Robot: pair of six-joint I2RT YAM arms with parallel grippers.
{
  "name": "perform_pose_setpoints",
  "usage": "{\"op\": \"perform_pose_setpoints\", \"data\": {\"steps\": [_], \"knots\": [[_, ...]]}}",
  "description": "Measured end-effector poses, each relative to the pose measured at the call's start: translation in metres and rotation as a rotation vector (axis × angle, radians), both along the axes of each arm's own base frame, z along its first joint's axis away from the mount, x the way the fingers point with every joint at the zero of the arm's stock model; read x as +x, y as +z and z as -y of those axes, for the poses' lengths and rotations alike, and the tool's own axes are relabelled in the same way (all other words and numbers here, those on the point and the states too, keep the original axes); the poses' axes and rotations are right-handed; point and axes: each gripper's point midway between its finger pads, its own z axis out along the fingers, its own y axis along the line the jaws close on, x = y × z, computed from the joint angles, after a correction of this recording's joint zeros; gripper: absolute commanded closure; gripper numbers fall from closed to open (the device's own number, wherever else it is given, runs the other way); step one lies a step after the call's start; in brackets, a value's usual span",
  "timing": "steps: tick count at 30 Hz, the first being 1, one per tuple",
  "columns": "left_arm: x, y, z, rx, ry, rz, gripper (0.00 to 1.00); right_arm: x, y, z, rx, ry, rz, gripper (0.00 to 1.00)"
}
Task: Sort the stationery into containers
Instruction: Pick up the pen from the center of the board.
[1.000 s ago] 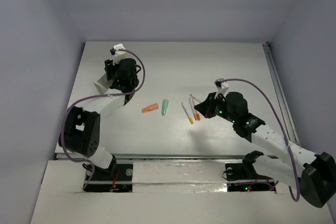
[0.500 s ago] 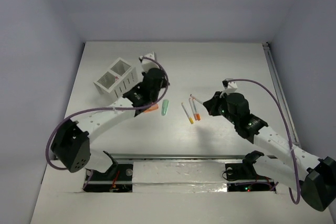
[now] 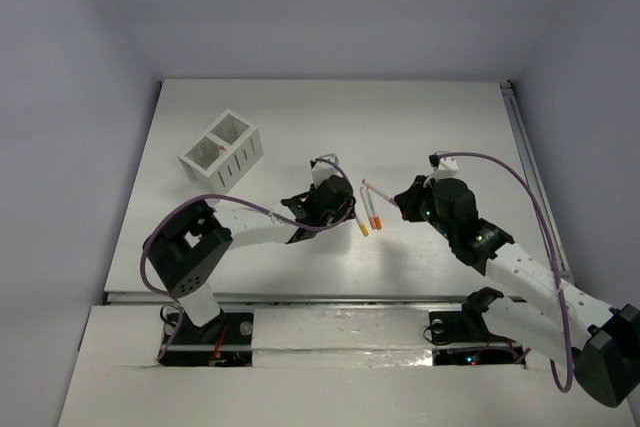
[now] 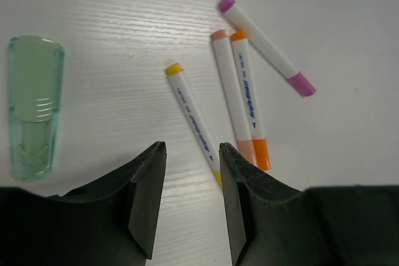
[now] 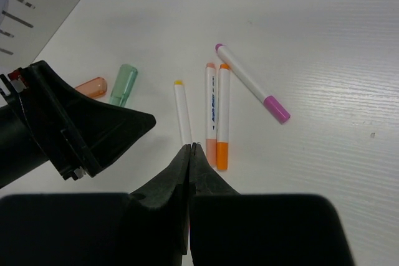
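From above, a white box (image 3: 238, 161) of two side-by-side compartments is seen on the bench (image 3: 400, 117), towards its far left, well apart from everything else. Four pens (image 3: 372, 211) are found in a small cluster near the middle, with the left tool (image 3: 340, 212) just to their left and the right tool (image 3: 397, 200) just to their right. In the left wrist view, the left tool is seen with its jaws parted and nothing held. The near end of the yellow-capped pen (image 4: 193, 123) lies on the bench in line with the gap between them (whether either finger touches it cannot be told). Two orange-capped pens (image 4: 240, 101) lie side by side and touching just beyond it. The magenta-capped pen (image 4: 265, 46) lies slanted past their far ends. A mint-green piece (image 4: 34, 107) lies flat off to the left, apart from the pens. In the right wrist view, the right tool is shown closed tight on nothing, its tips poised over the near ends of the yellow-capped pen and the paler orange one. An orange piece (image 5: 92, 86) is seen beside the mint-green one, with a corner of the box's slotted wall at the upper left.
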Motion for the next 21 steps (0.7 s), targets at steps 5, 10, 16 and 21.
{"op": "perform_pose_setpoints", "data": {"steps": [5, 10, 16, 21], "knots": [[0.008, -0.004, 0.016, -0.019, 0.013, -0.009, 0.63, -0.002, 0.006, 0.001, 0.009, 0.0, 0.014, 1.0], [0.012, -0.024, 0.019, 0.019, 0.027, -0.042, 0.53, -0.004, 0.013, 0.0, 0.024, 0.013, 0.034, 1.0], [0.019, -0.029, 0.024, 0.039, 0.037, -0.043, 0.59, -0.008, 0.006, -0.01, 0.028, 0.071, 0.004, 1.0], [0.031, -0.033, 0.024, 0.088, 0.064, -0.015, 0.72, -0.01, 0.004, -0.013, 0.032, 0.09, -0.006, 1.0]]}}
